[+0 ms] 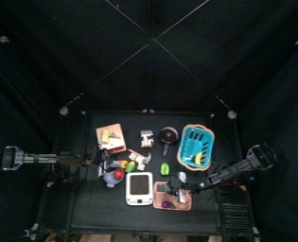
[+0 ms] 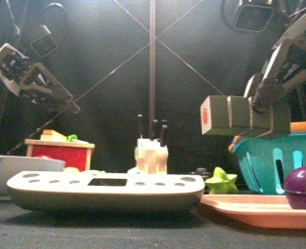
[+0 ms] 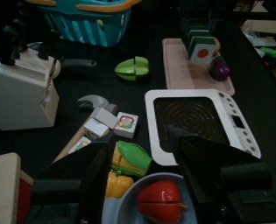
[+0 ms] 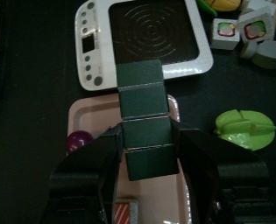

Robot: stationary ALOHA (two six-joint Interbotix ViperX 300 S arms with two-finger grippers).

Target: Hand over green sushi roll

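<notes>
Green sushi roll [image 4: 140,87], long dark-green block with white end and red centre: clamped lengthwise between right hand [image 4: 148,144] jaws, sticking out well past fingertips. Guessing that's on purpose, so free end is there for the other hand to take.

- Flat pink tray [image 4: 88,114] right below hand, roll lifted clear of it.
- White toy hob with round black burner [image 4: 140,35] just ahead of roll's tip.
- Left hand [image 3: 146,162]: jaws wide apart, nothing in them, hanging over red toy tomato [image 3: 161,199], well apart from roll.

Handover not begun imo, hands need to meet first.
</notes>
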